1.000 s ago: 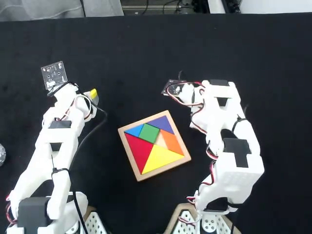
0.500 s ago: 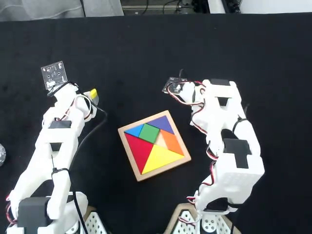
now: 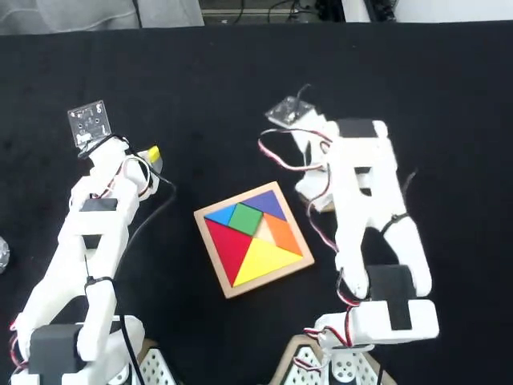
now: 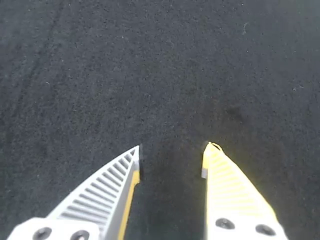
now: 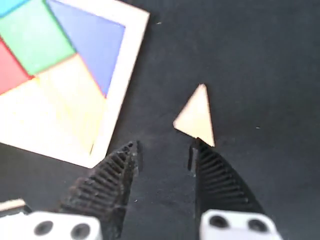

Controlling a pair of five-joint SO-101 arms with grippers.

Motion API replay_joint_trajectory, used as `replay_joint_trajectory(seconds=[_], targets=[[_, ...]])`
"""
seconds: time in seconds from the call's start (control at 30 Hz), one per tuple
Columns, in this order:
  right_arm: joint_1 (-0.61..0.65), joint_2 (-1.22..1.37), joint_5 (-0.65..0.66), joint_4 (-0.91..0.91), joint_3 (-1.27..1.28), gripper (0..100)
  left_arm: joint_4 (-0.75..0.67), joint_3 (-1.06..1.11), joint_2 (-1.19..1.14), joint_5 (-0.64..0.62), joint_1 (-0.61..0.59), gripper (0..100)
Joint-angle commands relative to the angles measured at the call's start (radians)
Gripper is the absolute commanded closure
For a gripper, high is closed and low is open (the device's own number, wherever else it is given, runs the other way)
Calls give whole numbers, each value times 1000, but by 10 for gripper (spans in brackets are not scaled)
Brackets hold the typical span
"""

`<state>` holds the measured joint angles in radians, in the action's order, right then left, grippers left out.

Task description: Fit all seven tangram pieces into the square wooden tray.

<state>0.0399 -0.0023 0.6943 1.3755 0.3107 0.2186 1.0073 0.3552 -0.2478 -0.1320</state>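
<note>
Tray (image 3: 270,277) sits mid-table, turned at an angle, between the two arms. Six pieces are in:
- blue piece (image 3: 222,215), green piece (image 3: 247,218) and purple piece (image 3: 269,204) along the far side
- orange piece (image 3: 283,234) on the right
- red piece (image 3: 228,249) and yellow piece (image 3: 264,259) filling the near half

One small bare-wood slot (image 3: 260,230) is left in the middle, between green and orange.

Seventh piece, the pale triangle (image 5: 196,117), lies flat on the black table (image 3: 417,72) just right of the tray. It is clear of the rim, with a strip of table between them. In the high view it is mostly hidden under the right arm (image 3: 369,200).

Right fingers (image 5: 122,165): spread to a moderate gap, nothing held. They are over the table beside the tray's right edge. In the right wrist view one fingertip lines up with the triangle's nearest corner, but I can't tell if it actually touches. The other fingertip sits by the tray's rim.

Left fingers (image 4: 220,170): spread apart, empty, one white and one yellow. They are over bare table at the left, well apart from the tray. The left arm (image 3: 88,233) runs from the near edge up the left side.
</note>
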Motion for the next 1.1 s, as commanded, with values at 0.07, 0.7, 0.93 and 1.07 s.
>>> replay_joint_trajectory(seconds=[0.07,0.7,0.93,1.07], targets=[[-9,-13,103,-78,65,720,3,-45,3,6,12,794],[-81,291,221,-276,15,707,-2,-45,2,8,12,794],[-84,312,218,-275,-8,855,-2,-45,2,8,12,794],[-86,312,219,-278,-10,861,-2,-45,2,8,12,794]])
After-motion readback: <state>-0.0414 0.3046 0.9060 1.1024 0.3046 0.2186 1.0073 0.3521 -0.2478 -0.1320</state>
